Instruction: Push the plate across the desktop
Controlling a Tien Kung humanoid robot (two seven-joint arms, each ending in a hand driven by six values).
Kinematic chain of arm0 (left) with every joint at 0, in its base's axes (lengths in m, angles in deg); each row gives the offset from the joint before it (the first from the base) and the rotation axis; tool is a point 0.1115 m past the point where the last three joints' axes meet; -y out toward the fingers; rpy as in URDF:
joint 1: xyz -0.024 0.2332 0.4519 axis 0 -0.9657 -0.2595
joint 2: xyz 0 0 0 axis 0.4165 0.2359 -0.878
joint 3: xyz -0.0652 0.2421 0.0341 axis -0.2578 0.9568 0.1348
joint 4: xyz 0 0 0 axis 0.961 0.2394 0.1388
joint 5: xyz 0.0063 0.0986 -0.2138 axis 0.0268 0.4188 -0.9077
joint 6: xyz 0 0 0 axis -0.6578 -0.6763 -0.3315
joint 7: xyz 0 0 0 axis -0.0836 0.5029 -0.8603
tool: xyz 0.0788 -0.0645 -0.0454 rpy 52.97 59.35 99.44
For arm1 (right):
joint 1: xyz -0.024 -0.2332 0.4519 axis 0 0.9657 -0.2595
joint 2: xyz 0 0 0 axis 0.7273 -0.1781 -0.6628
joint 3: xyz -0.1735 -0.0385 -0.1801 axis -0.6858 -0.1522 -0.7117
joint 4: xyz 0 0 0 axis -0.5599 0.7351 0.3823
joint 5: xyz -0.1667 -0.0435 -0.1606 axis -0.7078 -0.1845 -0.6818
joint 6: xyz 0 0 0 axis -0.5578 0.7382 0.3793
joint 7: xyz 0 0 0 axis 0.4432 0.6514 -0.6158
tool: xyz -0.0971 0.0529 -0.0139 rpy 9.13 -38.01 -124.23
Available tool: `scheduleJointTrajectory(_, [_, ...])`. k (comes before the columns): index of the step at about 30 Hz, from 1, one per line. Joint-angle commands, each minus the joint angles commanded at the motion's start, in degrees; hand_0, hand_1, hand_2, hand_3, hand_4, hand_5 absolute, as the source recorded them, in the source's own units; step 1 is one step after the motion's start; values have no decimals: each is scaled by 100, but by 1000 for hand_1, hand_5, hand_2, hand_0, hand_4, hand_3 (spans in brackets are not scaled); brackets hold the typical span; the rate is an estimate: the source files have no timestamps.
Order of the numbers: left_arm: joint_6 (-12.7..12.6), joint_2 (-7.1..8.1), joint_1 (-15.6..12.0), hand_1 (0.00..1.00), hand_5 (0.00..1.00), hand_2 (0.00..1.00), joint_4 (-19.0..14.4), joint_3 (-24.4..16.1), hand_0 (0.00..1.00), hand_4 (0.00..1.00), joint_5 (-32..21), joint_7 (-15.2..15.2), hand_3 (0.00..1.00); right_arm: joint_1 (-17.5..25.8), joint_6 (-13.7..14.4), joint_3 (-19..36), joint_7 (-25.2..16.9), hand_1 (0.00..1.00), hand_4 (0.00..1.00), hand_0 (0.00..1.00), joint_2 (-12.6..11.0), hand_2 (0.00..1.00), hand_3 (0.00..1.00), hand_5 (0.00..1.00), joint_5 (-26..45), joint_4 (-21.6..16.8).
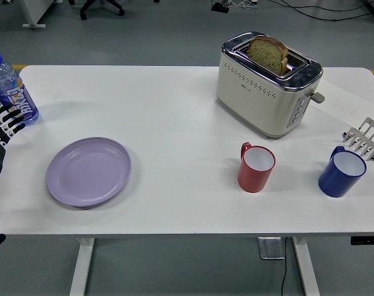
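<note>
A lilac plate (pixel 89 171) lies flat on the white table (pixel 174 117) at the left front. My left hand (pixel 3 126) comes in at the picture's left edge, a short way left of the plate and not touching it. Its black and white fingers (pixel 8 117) are spread and hold nothing. They sit just in front of a water bottle. My right hand is out of view.
A water bottle (pixel 11 88) with a blue label stands at the far left. A cream toaster (pixel 267 83) with a bread slice (pixel 268 53) stands at the back. A red mug (pixel 256 167), a blue mug (pixel 342 173) and a metal rack (pixel 365 138) stand at the right.
</note>
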Motion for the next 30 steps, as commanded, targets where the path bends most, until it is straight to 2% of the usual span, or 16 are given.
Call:
scheduleJointTrajectory(1, [-25, -3, 1, 865, 998, 859, 47, 20, 839, 506, 16, -88, 802, 0, 0, 0, 0, 544, 140, 604, 1, 638, 622, 353, 0, 0])
scheduleJointTrajectory(7, [-112, -32, -16, 865, 998, 859, 314, 226, 839, 506, -22, -498, 802, -3, 1, -8, -4, 544, 140, 604, 4, 638, 622, 353, 8, 0])
scheduleJointTrajectory(8, [-121, -57, -15, 891, 998, 908, 372, 279, 867, 511, -44, -570, 845, -5, 3, -8, -5, 545, 140, 604, 7, 639, 622, 355, 11, 0])
scheduleJointTrajectory(10, [-144, -113, -5, 891, 998, 908, 483, 356, 867, 511, -50, -684, 845, -9, -1, -12, -4, 545, 140, 604, 12, 639, 622, 355, 6, 0])
scheduleJointTrajectory(19, [-254, -286, -4, 893, 998, 920, 776, 774, 874, 506, -168, -916, 868, -21, -17, -4, 21, 544, 140, 604, 38, 638, 621, 356, -74, 0])
scheduleJointTrajectory(30, [-328, -472, -48, 891, 998, 918, 826, 1072, 874, 511, -250, -1016, 875, -49, -23, -21, 16, 543, 138, 603, 43, 639, 621, 359, -101, 0])
